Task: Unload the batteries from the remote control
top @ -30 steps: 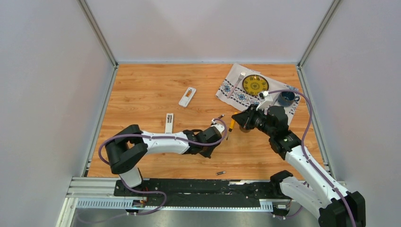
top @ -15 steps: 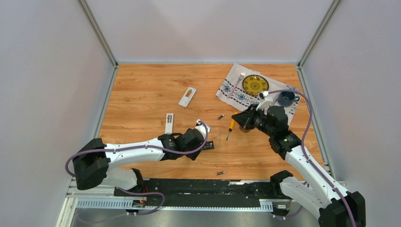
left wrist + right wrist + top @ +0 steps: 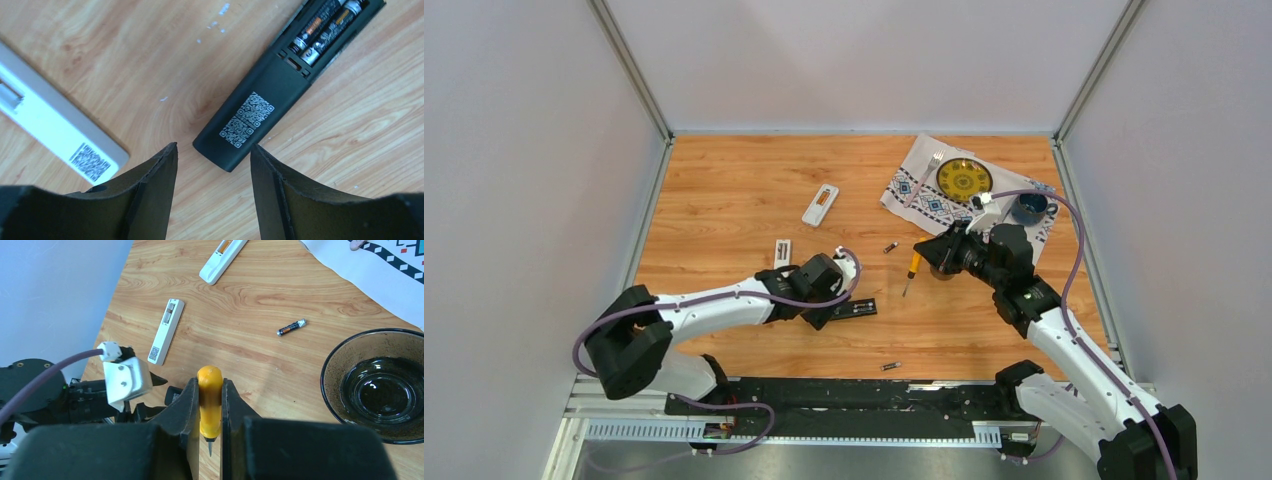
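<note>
**Overhead and both wrist views, as I read them from the console.** The left gripper (image 3: 212,148) hangs spread above the table (image 3: 724,180) and pinches nothing. The near end of the black remote (image 3: 255,115) lies between its fingertips (image 3: 165,165), with bare wood showing on either side.

The black remote rests back-up with its cover off. Two batteries (image 3: 325,25) sit side by side in the open bay, and the top edge of the frame cuts off their far ends. From overhead the left wrist covers part of this remote, and I cannot make out the cells there.

One loose battery (image 3: 291,327) lies on bare wood near the bowl (image 3: 332,390), which is cropped at the right. A second loose battery (image 3: 891,366) lies near the front edge of the table, too small to read.

The right gripper (image 3: 210,384) is pressed together on the yellow handle of the screwdriver (image 3: 210,412), whose metal tip just shows below the fingers. A white remote (image 3: 222,260) is cut off at the top of that view.

A white strip (image 3: 166,330) with a code label lies beside the left arm. I cannot tell whether it is a battery cover.
</note>
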`<state>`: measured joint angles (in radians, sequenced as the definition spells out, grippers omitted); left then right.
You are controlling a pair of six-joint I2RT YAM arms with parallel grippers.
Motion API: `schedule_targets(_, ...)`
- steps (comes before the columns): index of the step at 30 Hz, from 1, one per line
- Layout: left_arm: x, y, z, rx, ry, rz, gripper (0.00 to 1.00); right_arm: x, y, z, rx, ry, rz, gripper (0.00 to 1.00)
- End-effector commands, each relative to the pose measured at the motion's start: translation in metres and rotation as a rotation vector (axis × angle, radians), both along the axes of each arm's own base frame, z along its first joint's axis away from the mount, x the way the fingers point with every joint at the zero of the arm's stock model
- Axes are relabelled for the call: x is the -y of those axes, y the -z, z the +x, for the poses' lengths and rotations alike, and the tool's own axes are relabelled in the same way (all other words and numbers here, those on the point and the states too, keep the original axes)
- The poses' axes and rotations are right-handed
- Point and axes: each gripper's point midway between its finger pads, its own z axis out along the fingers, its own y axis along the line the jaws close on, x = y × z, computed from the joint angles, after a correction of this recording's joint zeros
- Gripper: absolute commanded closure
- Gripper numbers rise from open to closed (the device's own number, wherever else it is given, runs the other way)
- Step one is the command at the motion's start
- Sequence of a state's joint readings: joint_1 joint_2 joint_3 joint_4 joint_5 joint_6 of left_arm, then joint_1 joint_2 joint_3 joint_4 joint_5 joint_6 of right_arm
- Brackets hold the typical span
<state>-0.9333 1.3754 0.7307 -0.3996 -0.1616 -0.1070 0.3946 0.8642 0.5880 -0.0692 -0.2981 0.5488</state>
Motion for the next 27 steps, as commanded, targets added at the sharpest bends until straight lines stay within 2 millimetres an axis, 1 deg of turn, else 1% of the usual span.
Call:
schedule_targets(1,0.024,-0.002,0.000,-0.053,0.105,-0.040,0.37,-0.001,-0.012,0.004,0.051,-0.003,0.017,1.00)
schedule_targets(8,0.026,0.013,0.000,-0.113,0.104,0.011,0.37,-0.001,-0.009,0.003,0.047,-0.005,0.014,1.00)
schedule_targets(9,0.026,0.018,-0.003,-0.136,0.107,0.022,0.39,-0.001,-0.008,0.003,0.045,-0.004,0.012,1.00)
schedule_targets(14,0.029,0.028,-0.012,-0.205,0.110,0.028,0.47,0.000,-0.005,0.000,0.039,-0.006,0.014,1.00)
schedule_targets(17,0.033,0.033,-0.022,-0.258,0.109,-0.005,0.57,0.000,0.001,-0.001,0.028,-0.006,0.010,1.00)
schedule_targets(20,0.038,0.034,-0.028,-0.270,0.093,-0.051,0.70,-0.001,0.004,0.000,0.016,-0.003,0.021,1.00)
schedule_targets(21,0.041,0.033,-0.030,-0.257,0.090,-0.061,0.72,-0.001,0.010,-0.002,-0.003,-0.001,0.022,1.00)
schedule_targets(22,0.042,0.032,-0.030,-0.247,0.081,-0.063,0.72,-0.003,0.006,0.002,0.019,0.000,0.039,1.00)
schedule_targets(23,0.044,0.030,-0.029,-0.231,0.066,-0.065,0.72,-0.004,0.011,0.003,0.003,-0.002,0.044,1.00)
schedule_targets(24,0.049,0.028,-0.033,-0.220,0.074,-0.065,0.73,-0.006,0.015,0.003,-0.016,-0.002,0.055,1.00)
schedule_targets(26,0.058,0.022,-0.033,-0.200,0.070,-0.069,0.74,-0.010,0.023,0.004,-0.041,-0.017,0.068,1.00)
schedule_targets(27,0.065,0.020,-0.040,-0.195,0.093,-0.068,0.74,-0.011,0.024,0.004,-0.049,-0.019,0.073,1.00)
